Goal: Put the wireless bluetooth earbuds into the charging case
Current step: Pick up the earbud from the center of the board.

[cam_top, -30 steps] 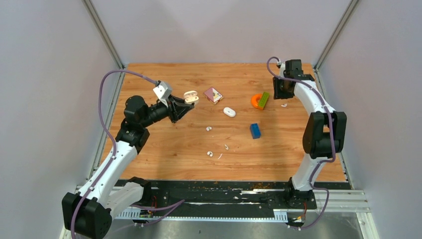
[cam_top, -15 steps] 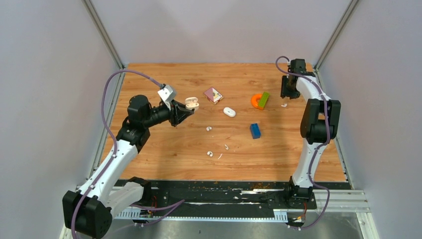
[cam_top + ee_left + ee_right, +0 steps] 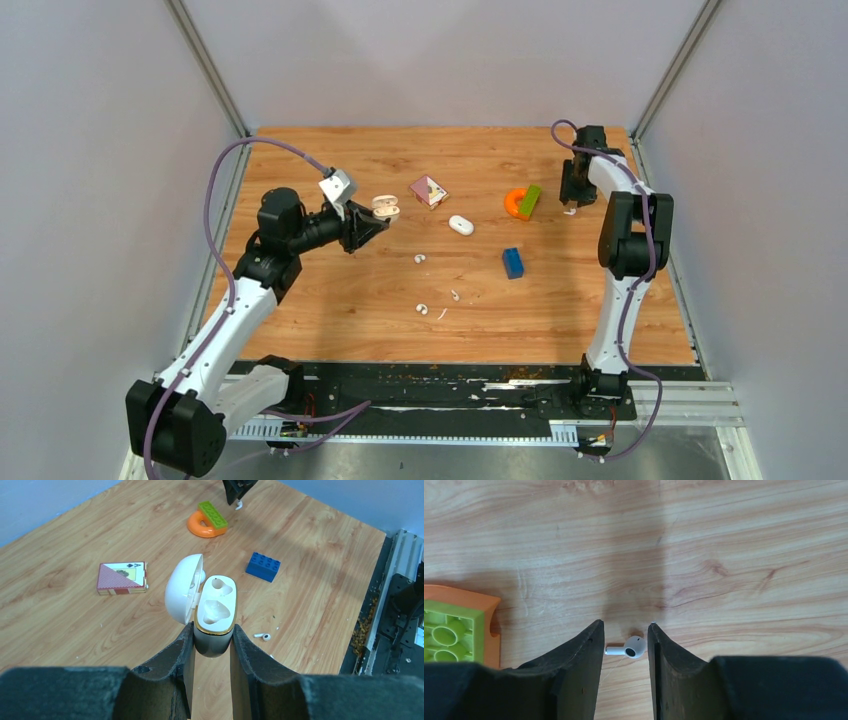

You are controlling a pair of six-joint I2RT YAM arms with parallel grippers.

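**Q:** How did the left jaws stand?

**A:** Closed on the base of the case [image 3: 214, 615], which stuck out past their tips above the surface [image 3: 310, 555], lid open and both sockets showing.

**Q:** And the right jaws?

**A:** Narrowly parted, low over the surface. One earbud [image 3: 634, 646] lay crosswise between them, and a green brick [image 3: 446, 635] lay outside one jaw.

Cannot tell if right gripper [image 3: 625, 630] touches earbud [image 3: 634, 646]. Cannot see all of green brick [image 3: 444, 636] or orange ring [image 3: 479, 600] past left edge. Cannot see case [image 3: 215, 611] bottom inside left gripper [image 3: 212, 630].
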